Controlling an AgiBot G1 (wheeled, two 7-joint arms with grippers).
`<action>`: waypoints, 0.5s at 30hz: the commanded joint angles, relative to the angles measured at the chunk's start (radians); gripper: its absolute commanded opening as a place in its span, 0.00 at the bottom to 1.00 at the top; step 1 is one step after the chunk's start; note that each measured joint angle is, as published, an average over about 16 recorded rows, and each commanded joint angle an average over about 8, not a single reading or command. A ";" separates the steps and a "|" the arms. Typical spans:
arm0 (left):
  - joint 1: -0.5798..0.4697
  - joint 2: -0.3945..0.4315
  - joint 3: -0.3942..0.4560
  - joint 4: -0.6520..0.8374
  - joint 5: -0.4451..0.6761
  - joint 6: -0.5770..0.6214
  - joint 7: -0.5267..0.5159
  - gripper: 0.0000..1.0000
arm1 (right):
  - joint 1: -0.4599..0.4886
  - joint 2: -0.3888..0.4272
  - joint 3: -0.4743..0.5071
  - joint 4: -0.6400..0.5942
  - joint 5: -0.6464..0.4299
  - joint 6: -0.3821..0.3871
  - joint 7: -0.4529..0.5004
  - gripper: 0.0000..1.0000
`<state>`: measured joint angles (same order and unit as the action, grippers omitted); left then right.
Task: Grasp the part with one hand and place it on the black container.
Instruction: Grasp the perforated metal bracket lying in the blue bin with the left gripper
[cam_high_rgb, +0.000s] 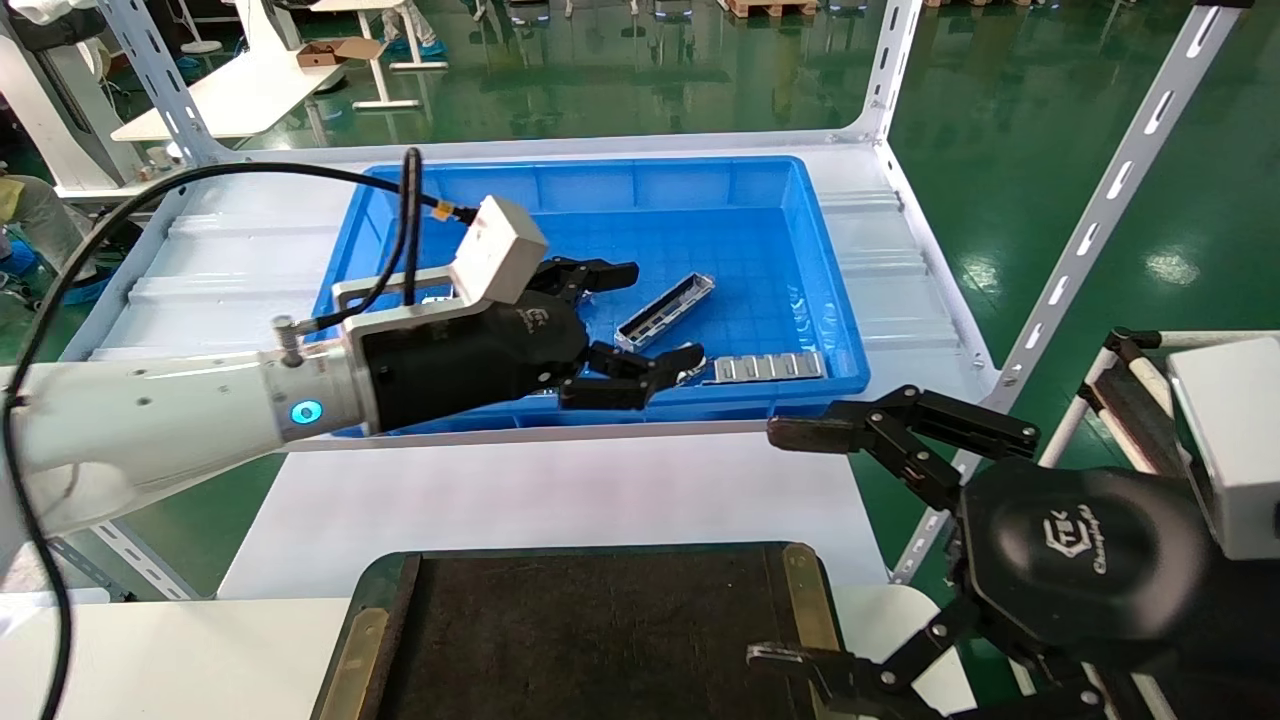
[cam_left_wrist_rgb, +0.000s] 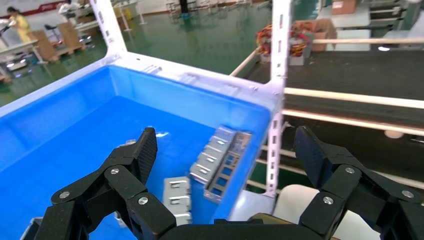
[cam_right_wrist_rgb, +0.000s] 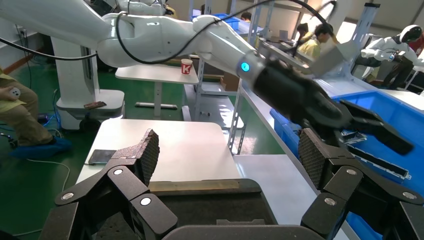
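part (cam_high_rgb: 664, 311): silver-grey — dark inner slot
bin (cam_high_rgb: 820, 300): bright blue, faint grid pattern on its floor
strips (cam_high_rgb: 768, 367): flat silver, a row of square holes
container (cam_high_rgb: 590, 640): black textured mat, brass side strips, dark green rim
left gripper (cam_high_rgb: 640, 318): black, on a white arm with a glowing blue ring
right gripper (cam_high_rgb: 790, 545): black — white logo on its body
floor (cam_high_rgb: 1000, 130): glossy green

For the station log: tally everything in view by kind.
Pincers: 2, left pincer and right pincer
Blue bin: 1
Black tray: 1
Channel bar: 1
Holed strips: at least 3
Total: at least 8
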<state>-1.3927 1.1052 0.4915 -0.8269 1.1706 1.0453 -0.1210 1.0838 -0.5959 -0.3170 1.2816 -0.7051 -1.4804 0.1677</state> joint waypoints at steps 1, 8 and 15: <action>-0.019 0.033 0.010 0.049 0.021 -0.022 0.017 1.00 | 0.000 0.000 0.000 0.000 0.000 0.000 0.000 1.00; -0.067 0.137 0.026 0.221 0.061 -0.099 0.088 1.00 | 0.000 0.000 0.000 0.000 0.000 0.000 0.000 1.00; -0.108 0.224 0.025 0.384 0.071 -0.187 0.176 1.00 | 0.000 0.000 -0.001 0.000 0.000 0.000 0.000 1.00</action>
<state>-1.4975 1.3182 0.5197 -0.4556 1.2354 0.8657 0.0487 1.0839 -0.5957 -0.3175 1.2816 -0.7047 -1.4802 0.1674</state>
